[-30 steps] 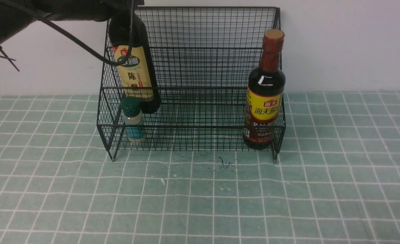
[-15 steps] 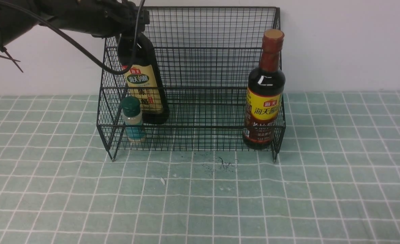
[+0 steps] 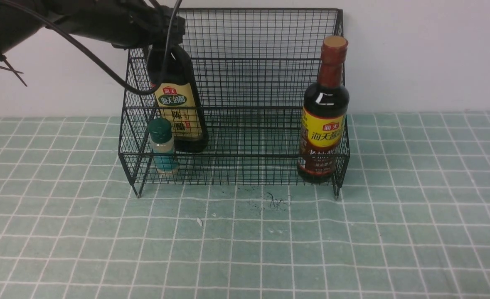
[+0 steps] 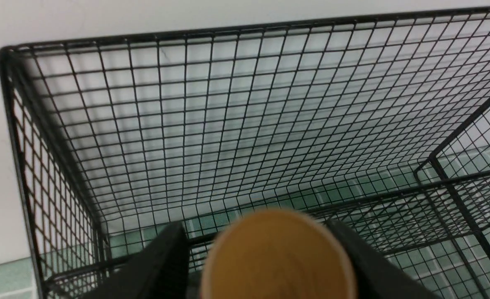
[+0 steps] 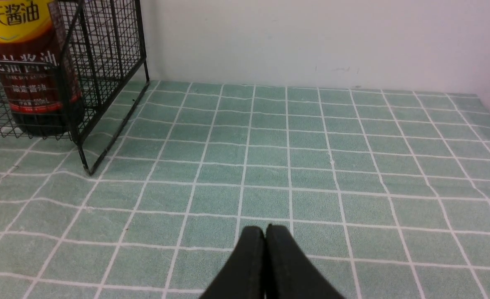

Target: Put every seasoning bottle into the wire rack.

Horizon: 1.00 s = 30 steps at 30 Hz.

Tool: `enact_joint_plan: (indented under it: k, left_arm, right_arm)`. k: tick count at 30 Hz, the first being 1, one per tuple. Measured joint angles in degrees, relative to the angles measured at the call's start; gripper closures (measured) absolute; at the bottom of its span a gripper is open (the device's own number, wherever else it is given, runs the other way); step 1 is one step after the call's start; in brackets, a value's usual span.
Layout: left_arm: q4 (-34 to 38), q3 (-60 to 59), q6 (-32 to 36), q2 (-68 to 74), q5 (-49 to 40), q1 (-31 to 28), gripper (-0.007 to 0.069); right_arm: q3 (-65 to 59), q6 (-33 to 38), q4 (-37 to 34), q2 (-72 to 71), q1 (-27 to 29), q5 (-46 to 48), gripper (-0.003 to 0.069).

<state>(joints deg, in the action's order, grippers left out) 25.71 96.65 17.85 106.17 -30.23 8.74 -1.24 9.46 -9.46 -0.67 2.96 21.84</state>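
**Three bottles in the rack, left gripper at one cap**

A black wire rack (image 3: 236, 95) stands at 12 o'clock on a green tiled table (image 3: 245, 241), against a white wall. All three bottles stand upright inside it. The tan-capped bottle (image 3: 178, 112) is at 10 o'clock, with the green-capped shaker (image 3: 162, 145) just in front of it. The yellow-label bottle (image 3: 324, 120) stands at 2 o'clock in the rack's front corner. The left gripper (image 4: 265, 253) straddles the tan cap (image 4: 276, 257), fingers (image 4: 161, 265) slightly apart from it on each side. The right gripper (image 5: 265, 257) hovers over bare table, fingers pressed together, holding nothing
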Motion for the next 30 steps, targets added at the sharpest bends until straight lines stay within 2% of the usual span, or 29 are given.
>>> enact_joint_plan:
  k: [16,27,30]
  left_arm:
    - [0.1,0.0,3.2,-3.6,-0.9,0.2,0.0228]
    - [0.1,0.0,3.4,-11.4,-1.1,0.2,0.0229]
    - [0.0,0.0,3.4,-16.4,-4.5,0.2,0.0272]
  right_arm:
    - [0.0,0.6,0.0,0.0,0.0,0.0,0.0673]
    - [0.0,0.8,0.0,0.0,0.0,0.0,0.0673]
    - [0.0,0.9,0.0,0.0,0.0,0.0,0.0673]
